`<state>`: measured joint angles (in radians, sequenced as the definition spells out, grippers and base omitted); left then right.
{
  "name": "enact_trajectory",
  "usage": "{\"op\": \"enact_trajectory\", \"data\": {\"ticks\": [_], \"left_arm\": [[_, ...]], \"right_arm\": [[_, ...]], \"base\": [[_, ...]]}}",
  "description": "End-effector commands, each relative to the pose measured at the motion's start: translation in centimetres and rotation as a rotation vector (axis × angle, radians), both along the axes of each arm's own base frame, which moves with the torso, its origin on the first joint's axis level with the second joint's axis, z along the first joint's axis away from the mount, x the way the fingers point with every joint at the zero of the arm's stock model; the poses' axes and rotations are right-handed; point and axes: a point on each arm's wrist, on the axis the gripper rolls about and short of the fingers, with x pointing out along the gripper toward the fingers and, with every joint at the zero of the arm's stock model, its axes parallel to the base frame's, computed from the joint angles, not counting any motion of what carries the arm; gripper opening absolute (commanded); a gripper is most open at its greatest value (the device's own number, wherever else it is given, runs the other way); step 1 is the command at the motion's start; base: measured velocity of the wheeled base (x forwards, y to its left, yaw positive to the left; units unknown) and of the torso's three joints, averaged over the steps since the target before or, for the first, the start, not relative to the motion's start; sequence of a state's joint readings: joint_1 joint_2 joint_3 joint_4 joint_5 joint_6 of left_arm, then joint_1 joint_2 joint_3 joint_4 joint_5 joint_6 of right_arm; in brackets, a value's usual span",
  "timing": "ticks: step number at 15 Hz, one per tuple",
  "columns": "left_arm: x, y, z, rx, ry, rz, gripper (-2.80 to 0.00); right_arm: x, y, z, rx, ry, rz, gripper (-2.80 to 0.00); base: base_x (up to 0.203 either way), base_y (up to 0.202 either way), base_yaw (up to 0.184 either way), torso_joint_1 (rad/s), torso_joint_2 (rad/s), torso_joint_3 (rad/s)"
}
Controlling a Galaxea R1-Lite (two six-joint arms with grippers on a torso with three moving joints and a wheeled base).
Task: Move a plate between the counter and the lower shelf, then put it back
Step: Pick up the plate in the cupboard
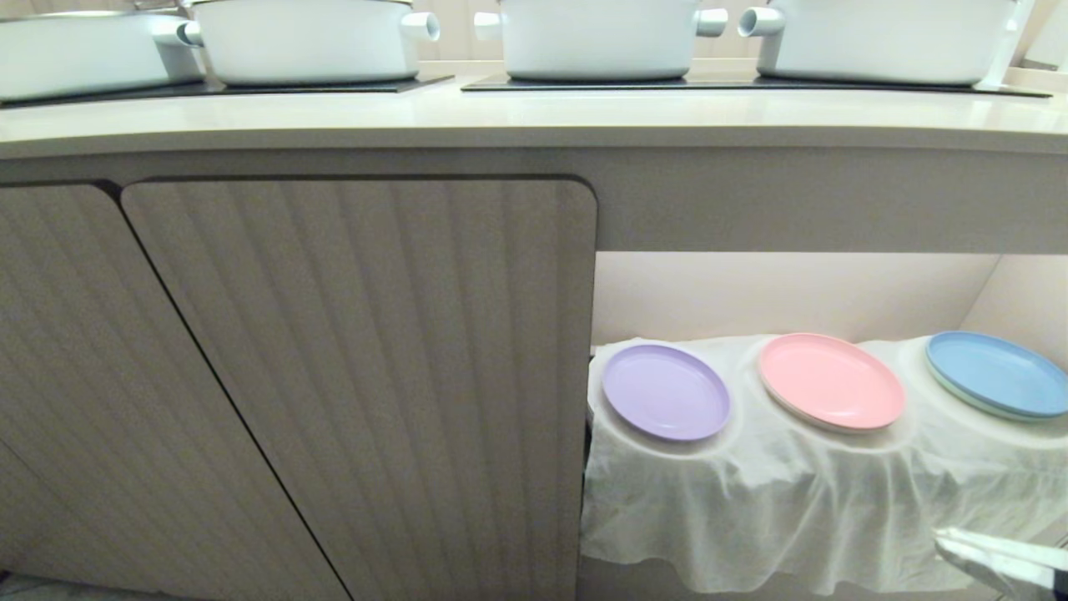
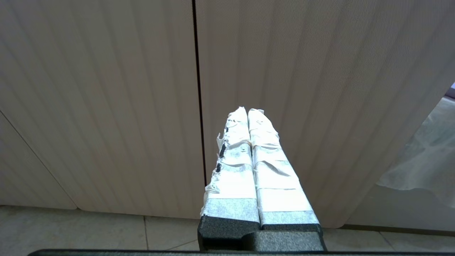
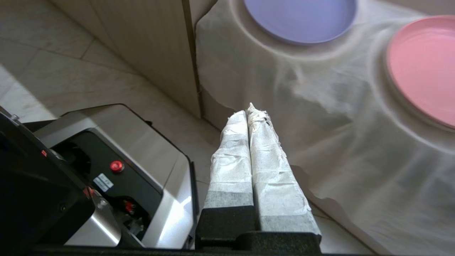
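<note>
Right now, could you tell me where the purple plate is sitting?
In the head view, the purple plate lies on the cloth-draped lower shelf under the counter, leftmost of three, between the cabinet door and the pink plate.

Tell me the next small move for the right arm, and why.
Probably open the right gripper and bring it up toward the lilac plate: its fingers are shut, holding nothing, low before the draped white cloth, and the plate lies untouched on the lower shelf.
</note>
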<state>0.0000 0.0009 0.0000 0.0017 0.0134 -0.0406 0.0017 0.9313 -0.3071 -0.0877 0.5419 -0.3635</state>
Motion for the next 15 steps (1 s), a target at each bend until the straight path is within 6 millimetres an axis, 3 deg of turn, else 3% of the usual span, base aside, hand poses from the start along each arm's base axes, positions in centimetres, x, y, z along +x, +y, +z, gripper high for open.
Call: {"op": "enact_trajectory", "data": {"ticks": [1,3,6,11,15], "left_arm": [[0.0,0.0,0.0,-0.001,0.001,0.001,-2.80],[0.0,0.0,0.0,-0.001,0.001,0.002,-2.80],[0.0,0.0,0.0,-0.001,0.001,0.002,-2.80],[0.0,0.0,0.0,-0.001,0.001,0.001,-2.80],[0.0,0.0,0.0,-0.001,0.001,0.002,-2.80]], "right_arm": [[5.4,0.1,-2.9,0.019,0.172,0.019,-2.80],[8.7,0.1,-4.6,0.055,0.177,0.032,-2.80],[12.1,0.2,-6.5,0.140,0.168,0.012,-2.80],[15.5,0.3,-9.4,0.262,0.115,-0.032,-2.80],[16.0,0.3,-10.9,0.314,0.133,-0.097,-2.80]], "base": [[0.000,0.000,0.000,0.000,0.00,0.000],[0.000,0.000,0.000,0.000,0.00,0.000],[0.000,0.000,0.000,0.000,0.00,0.000],[0.000,0.000,0.000,0.000,0.00,0.000],[0.000,0.000,0.000,0.000,0.00,0.000]]}}
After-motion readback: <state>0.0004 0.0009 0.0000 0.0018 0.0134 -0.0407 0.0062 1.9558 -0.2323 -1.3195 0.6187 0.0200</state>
